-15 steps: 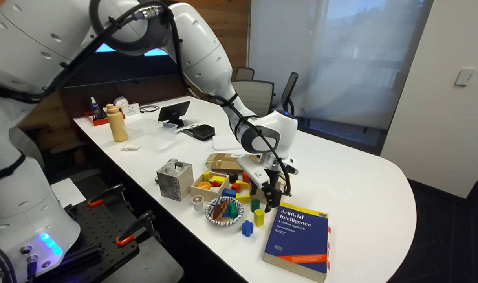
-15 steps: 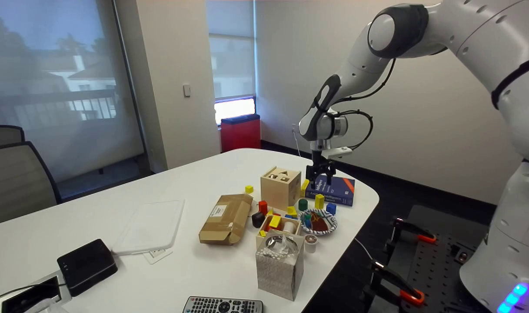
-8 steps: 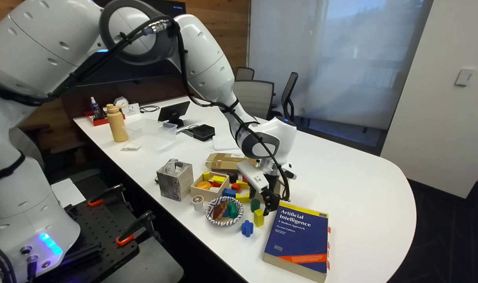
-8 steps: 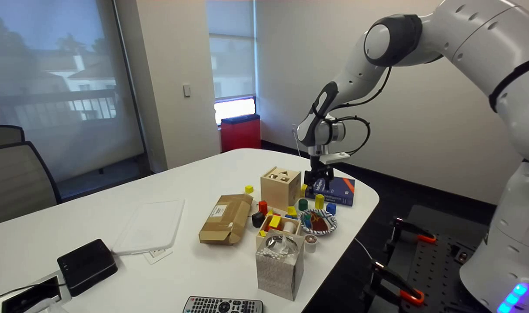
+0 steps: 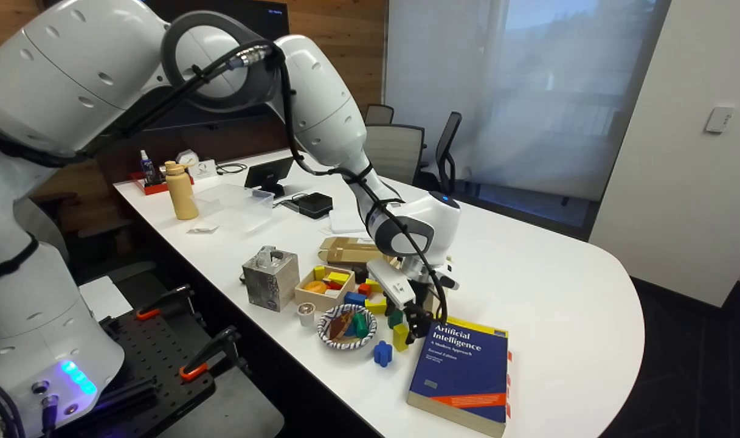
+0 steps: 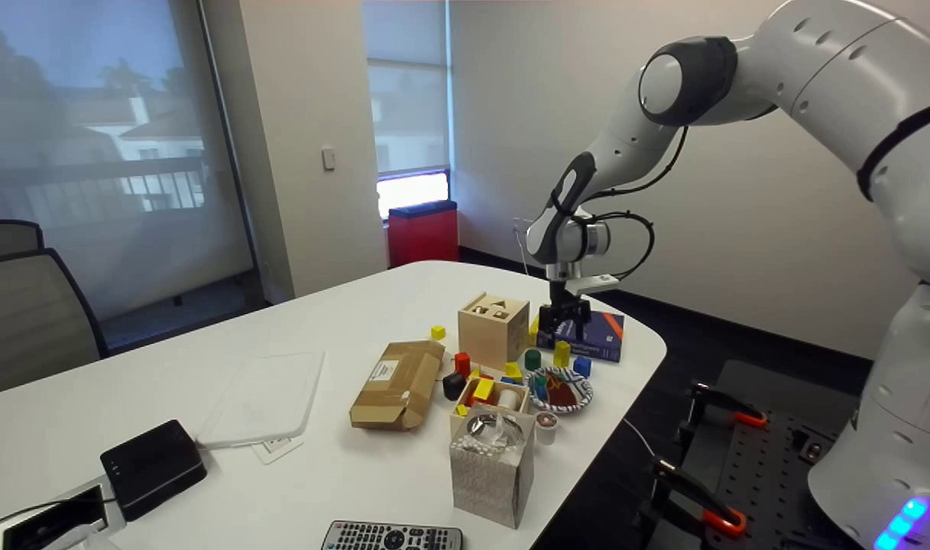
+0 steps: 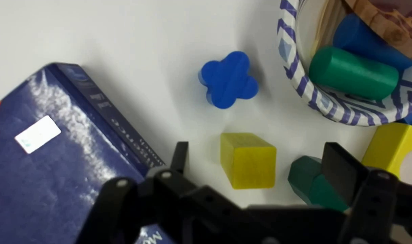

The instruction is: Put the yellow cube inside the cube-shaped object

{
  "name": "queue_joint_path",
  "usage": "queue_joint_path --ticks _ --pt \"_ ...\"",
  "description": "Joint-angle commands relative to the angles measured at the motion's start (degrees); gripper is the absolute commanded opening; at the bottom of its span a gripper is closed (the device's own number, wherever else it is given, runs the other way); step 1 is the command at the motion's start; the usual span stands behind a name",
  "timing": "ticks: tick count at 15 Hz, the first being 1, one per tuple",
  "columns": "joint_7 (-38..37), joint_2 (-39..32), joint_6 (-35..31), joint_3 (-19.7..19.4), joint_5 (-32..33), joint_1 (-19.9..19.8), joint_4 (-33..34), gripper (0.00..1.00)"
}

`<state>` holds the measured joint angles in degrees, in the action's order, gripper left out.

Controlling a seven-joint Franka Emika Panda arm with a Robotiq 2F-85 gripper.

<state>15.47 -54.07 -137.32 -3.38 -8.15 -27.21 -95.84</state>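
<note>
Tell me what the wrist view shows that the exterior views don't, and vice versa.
Only the wrist view gives a close downward look at the yellow rectangular block framed by the open hand and at the blue flower-shaped block.

Only the exterior views show the silver tissue box, the brown cardboard package and, in an exterior view, the holed top of the pale wooden cube box.

All views share both blocks, the hand, the rectangular blue book and the round blue-white bowl.

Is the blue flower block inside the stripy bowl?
No, the wrist view shows the blue flower block on the white table, outside the stripy bowl and not touching it.
</note>
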Motion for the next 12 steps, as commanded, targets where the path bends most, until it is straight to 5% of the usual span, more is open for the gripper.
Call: queue_joint_path --ticks 1,3,10,12 --pt "1.5 -0.8 0.8 0.8 -1.2 -1.1 1.6 0.76" --pt "1.6 -0.9 0.9 0.9 -1.1 -1.0 1.7 0.68" --pt "1.6 -1.2 0.6 1.1 -1.2 -1.0 1.6 0.13" --pt "1.5 -1.2 0.4 1.2 -1.2 -0.9 1.6 0.09"
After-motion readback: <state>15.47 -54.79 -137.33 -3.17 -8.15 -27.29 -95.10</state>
